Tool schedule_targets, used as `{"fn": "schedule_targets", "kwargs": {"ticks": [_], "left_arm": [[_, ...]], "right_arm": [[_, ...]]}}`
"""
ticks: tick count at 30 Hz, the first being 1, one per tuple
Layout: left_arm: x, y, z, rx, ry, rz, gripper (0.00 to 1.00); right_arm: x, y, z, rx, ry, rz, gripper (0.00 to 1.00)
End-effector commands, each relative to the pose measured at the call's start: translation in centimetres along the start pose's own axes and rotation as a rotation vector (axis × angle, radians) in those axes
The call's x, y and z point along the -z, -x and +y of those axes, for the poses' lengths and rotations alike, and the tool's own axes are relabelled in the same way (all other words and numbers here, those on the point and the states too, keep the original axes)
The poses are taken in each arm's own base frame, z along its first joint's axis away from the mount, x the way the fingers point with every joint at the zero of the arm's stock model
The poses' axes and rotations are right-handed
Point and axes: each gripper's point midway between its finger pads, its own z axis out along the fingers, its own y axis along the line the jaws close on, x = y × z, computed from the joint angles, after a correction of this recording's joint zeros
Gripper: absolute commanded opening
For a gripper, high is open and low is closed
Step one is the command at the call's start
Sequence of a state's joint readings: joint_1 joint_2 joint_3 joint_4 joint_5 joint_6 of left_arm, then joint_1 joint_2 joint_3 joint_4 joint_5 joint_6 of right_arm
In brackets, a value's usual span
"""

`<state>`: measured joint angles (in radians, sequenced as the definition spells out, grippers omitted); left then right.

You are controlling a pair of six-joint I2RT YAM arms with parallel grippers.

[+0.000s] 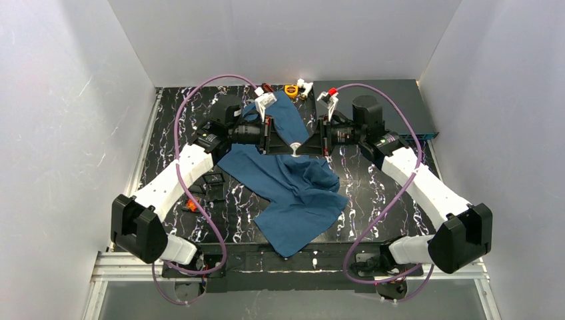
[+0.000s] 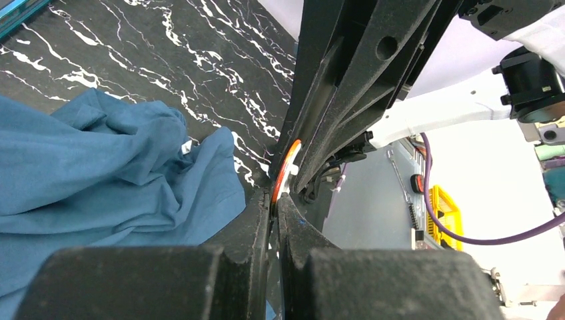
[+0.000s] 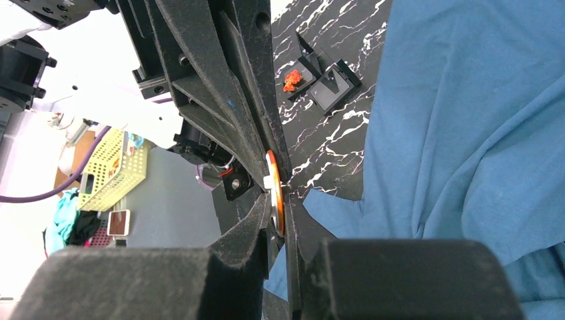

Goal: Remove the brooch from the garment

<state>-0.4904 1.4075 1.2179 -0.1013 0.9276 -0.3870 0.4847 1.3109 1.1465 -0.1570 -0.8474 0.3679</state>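
The garment [image 1: 293,190], a dark teal-blue T-shirt, lies crumpled on the black marbled table, and only the brooch is held up above it, where both grippers meet. The brooch [image 1: 294,152] is a small round disc with an orange rim and a white part. In the left wrist view my left gripper [image 2: 274,200] is shut, with the brooch [image 2: 282,175] edge-on at its fingertips and garment [image 2: 100,167] cloth below. In the right wrist view my right gripper [image 3: 280,200] is shut on the brooch [image 3: 274,193] from the opposite side, with the garment [image 3: 466,133] to the right.
A yellow round item [image 1: 291,89] and small white parts [image 1: 305,85] sit at the back edge. A dark grey slab [image 1: 393,100] covers the back right corner. Small black blocks [image 1: 213,183] and an orange bit [image 1: 191,205] lie on the left. White walls enclose the table.
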Motion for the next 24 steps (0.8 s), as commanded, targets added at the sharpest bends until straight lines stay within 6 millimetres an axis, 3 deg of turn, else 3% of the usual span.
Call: {"fn": "schedule_targets", "kwargs": {"ticks": [1, 8, 15, 21, 23, 24], "left_arm": [[1.1, 0.0, -1.0, 0.024, -0.013, -0.010, 0.00], [1.2, -0.3, -0.6, 0.033, 0.011, -0.005, 0.00], [1.7, -0.7, 0.1, 0.067, 0.044, 0.028, 0.00], [4.5, -2.6, 1.3, 0.093, 0.157, 0.117, 0.00], [6.0, -3.2, 1.8, 0.082, 0.213, 0.137, 0.00], [6.9, -3.4, 1.9, 0.066, 0.241, 0.147, 0.00]], "right_arm": [[1.0, 2.0, 0.2, 0.070, -0.016, -0.067, 0.16], [1.2, 2.6, 1.6, 0.103, 0.042, -0.070, 0.45], [1.2, 2.9, 1.9, 0.099, 0.046, -0.047, 0.56], [1.5, 2.3, 1.0, 0.102, 0.003, -0.023, 0.76], [1.6, 2.2, 0.6, 0.109, -0.024, -0.011, 0.94], [1.7, 2.0, 0.3, 0.113, -0.037, 0.001, 0.98]]}}
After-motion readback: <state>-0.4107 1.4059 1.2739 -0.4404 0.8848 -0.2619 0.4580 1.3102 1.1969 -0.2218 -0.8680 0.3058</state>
